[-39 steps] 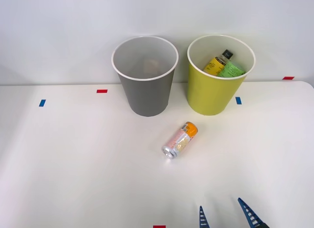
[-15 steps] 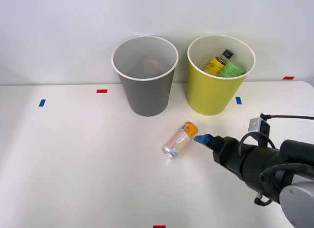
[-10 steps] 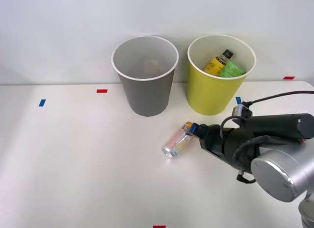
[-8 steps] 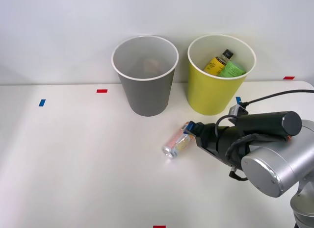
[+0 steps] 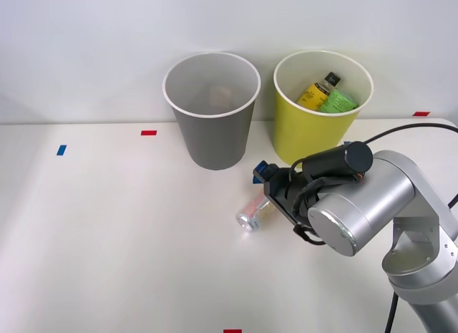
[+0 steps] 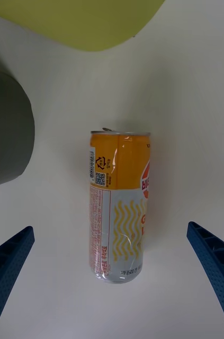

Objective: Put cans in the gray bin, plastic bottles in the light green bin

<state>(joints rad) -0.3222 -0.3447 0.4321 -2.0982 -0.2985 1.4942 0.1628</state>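
It looks like a robot test room: a plain white table (image 5: 107, 240) with small red and blue tape marks (image 5: 149, 133), against a bare wall (image 5: 86, 46).

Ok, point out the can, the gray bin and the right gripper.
can (image 6: 119, 204): right wrist view, middle of its body.
gray bin (image 5: 213, 140): front view, outer wall.
right gripper (image 6: 112, 288): right wrist view, midway between the open fingertips.

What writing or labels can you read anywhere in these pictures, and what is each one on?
Can: fine print, a QR-style code, large partly cut-off lettering; nothing readable.
Yellow-labelled bottle in the light green bin: label too small to read.
Green-labelled bottle: too small to read.
Gray bin: no writing.
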